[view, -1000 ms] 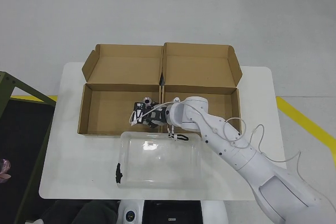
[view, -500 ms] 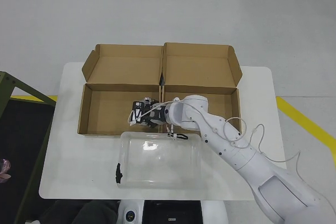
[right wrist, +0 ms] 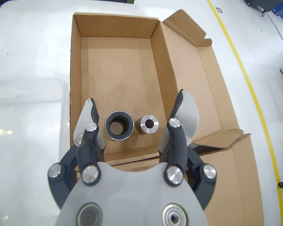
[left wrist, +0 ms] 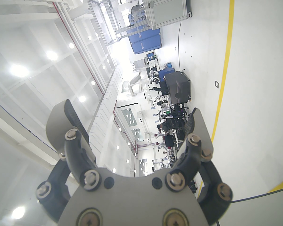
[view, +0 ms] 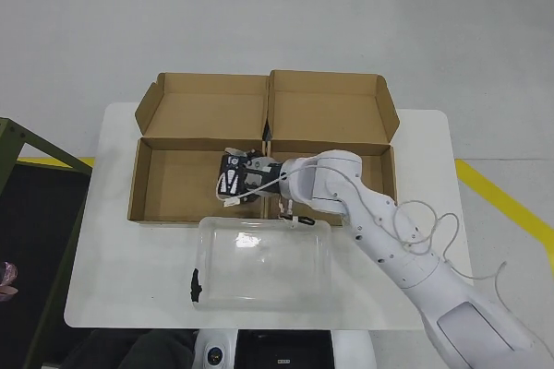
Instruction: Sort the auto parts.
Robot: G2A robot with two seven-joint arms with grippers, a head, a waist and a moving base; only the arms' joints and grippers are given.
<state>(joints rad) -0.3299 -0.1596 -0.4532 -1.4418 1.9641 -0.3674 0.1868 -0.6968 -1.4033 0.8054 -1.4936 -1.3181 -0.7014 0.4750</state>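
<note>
We find the right gripper [right wrist: 136, 98] open and empty above the cardboard box [right wrist: 120, 71]. A dark ring [right wrist: 119, 128] and a steel tube [right wrist: 149, 124] stand just beside each other inside it. We judge both rigid, dense and slick; grip squarely across the outer wall.

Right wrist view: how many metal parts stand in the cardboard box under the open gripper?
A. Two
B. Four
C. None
A: a larger dark-rimmed sleeve and a smaller silver bushing stand side by side on the floor of the cardboard box, framed by the open fingers of the right gripper.
</note>
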